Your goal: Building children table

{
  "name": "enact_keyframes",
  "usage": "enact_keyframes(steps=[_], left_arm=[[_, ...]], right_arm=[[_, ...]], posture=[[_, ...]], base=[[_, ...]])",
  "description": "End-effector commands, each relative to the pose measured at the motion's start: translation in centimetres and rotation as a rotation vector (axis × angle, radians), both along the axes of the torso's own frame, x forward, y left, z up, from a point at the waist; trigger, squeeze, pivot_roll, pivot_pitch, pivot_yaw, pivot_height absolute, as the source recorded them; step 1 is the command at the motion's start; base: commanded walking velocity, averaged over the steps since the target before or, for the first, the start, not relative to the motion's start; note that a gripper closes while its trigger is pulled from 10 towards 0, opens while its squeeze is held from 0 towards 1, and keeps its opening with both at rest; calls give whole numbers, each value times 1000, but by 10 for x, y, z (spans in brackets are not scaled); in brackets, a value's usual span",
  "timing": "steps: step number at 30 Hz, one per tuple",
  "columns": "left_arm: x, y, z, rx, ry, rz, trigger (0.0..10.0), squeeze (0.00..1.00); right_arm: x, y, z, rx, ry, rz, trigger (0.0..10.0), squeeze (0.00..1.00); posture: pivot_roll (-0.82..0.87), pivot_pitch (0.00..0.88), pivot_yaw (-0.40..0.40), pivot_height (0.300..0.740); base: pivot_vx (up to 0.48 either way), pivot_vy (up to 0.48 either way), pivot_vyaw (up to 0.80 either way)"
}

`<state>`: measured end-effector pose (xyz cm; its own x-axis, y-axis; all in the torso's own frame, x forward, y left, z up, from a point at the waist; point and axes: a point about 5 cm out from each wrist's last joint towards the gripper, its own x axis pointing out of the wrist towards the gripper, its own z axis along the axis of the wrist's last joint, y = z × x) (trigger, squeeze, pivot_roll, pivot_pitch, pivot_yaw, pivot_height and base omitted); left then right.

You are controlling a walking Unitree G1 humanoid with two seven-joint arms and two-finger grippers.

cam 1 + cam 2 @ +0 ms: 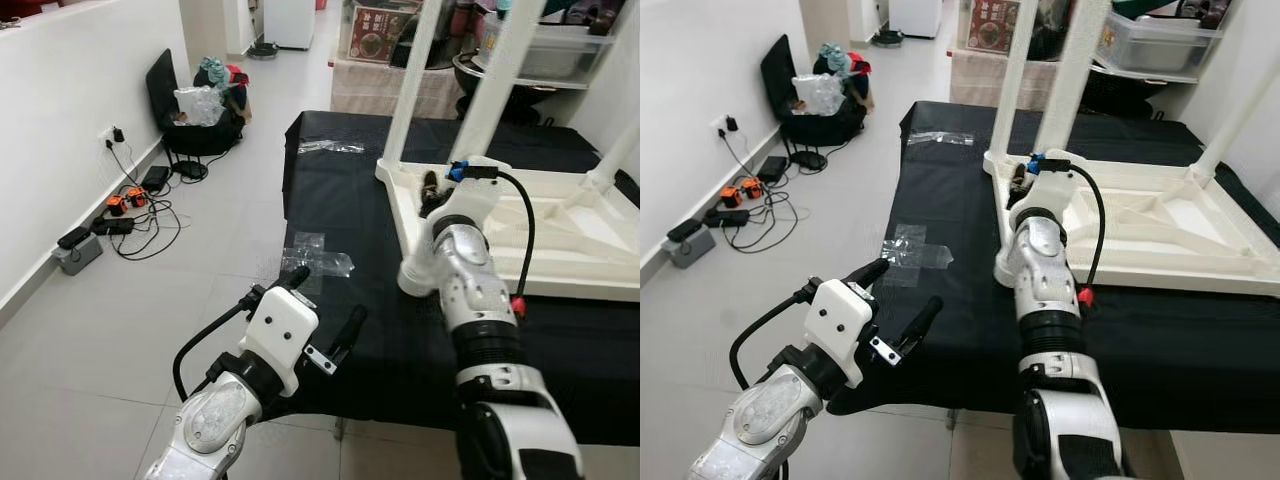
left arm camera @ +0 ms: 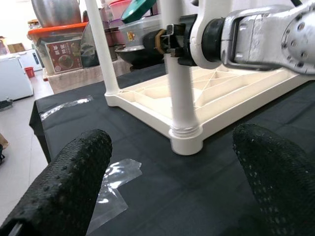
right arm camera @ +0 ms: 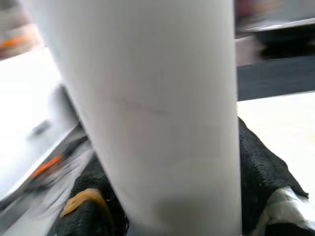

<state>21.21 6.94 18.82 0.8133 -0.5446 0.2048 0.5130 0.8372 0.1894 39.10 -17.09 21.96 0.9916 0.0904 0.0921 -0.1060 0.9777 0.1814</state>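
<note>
A white children's table [image 1: 600, 240] lies upside down on a black-covered surface [image 1: 350, 200]. Its white legs point upward. My right gripper [image 1: 432, 190] is shut on the near-left leg [image 1: 495, 90], a little above the corner socket. In the right wrist view this leg [image 3: 157, 108] stands between the black fingers [image 3: 261, 162]. The left wrist view shows the leg's threaded foot [image 2: 184, 132] seated in the corner. Another leg [image 1: 412, 90] stands at the far-left corner. My left gripper [image 1: 320, 300] is open and holds nothing, well above the surface's near-left edge.
Clear plastic wrap [image 1: 320, 260] lies on the cloth near my left gripper, and another piece [image 1: 330, 147] farther back. Cables and adapters [image 1: 125, 215] litter the floor by the left wall. A black bag with clothes [image 1: 200, 110] stands behind them. Boxes and bins [image 1: 380, 40] crowd the back.
</note>
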Motion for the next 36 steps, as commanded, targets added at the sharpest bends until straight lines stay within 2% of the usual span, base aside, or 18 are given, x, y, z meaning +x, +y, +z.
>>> enact_keyframes(steps=[1,4,5,6,7,8,9,10,11,13,16,22,23,26,27,32,33,36], left_arm=[[0,0,-1,-3,4,6,10000,0],[0,0,-1,-4,3,7,10000,0],[0,0,-1,-4,2,10,10000,0],[0,0,-1,-4,2,10,10000,0],[0,0,0,-4,1,11,10000,0],[0,0,0,-4,1,11,10000,0],[0,0,0,-5,0,11,10000,0],[0,0,0,-5,0,11,10000,0],[0,0,0,-4,-1,11,10000,0],[0,0,0,-4,-1,11,10000,0],[0,1,0,0,0,12,10000,0],[-1,1,-1,2,0,8,10000,0],[0,1,-2,4,0,10,10000,0],[0,1,-2,6,0,11,10000,0],[0,1,-2,7,1,11,10000,0],[0,1,-3,9,0,10,10000,0],[0,2,-3,11,0,10,10000,0],[0,2,-4,11,0,9,10000,0]], right_arm=[[0,16,3,15,7,205,10000,0],[-2,17,4,7,5,300,10000,0],[-8,18,6,1,-15,446,10000,0],[-8,18,6,1,-15,446,10000,0],[-15,19,8,-14,-37,578,10000,0],[-15,19,8,-14,-37,578,10000,0],[-19,20,8,-35,-48,685,10000,0],[-19,20,8,-35,-48,685,10000,0],[-22,22,8,-50,-59,767,10000,0],[-22,22,8,-50,-59,767,10000,0],[-27,39,5,-79,-75,936,10000,0],[-25,53,-2,-151,-57,964,10000,0],[-25,57,-2,-164,-60,979,10000,1000],[-26,60,-2,-174,-66,1000,10000,1000],[-25,63,-1,-197,-73,997,10000,0],[-23,64,0,-226,-86,965,10000,0],[-19,62,1,-237,-86,905,0,0],[-15,61,2,-239,-86,857,0,0]], posture=[[82,37,-92,740],[82,37,-92,740],[82,37,-92,740],[82,37,-92,740],[86,39,-92,740],[86,39,-92,740],[87,40,-93,740],[87,40,-93,740],[89,42,-90,740],[89,42,-90,740],[90,35,-89,740],[94,25,-91,740],[95,19,-90,740],[95,19,-90,740],[95,10,-90,740],[95,9,-92,740],[93,4,-91,740],[92,2,-91,740]], base=[[0,0,0],[0,0,0],[0,0,0],[0,0,0],[0,0,0],[0,0,0],[0,0,0],[0,0,0],[0,0,0],[0,0,0],[0,0,0],[0,0,0],[0,0,0],[0,0,0],[0,0,0],[0,0,0],[0,0,0],[0,0,0]])
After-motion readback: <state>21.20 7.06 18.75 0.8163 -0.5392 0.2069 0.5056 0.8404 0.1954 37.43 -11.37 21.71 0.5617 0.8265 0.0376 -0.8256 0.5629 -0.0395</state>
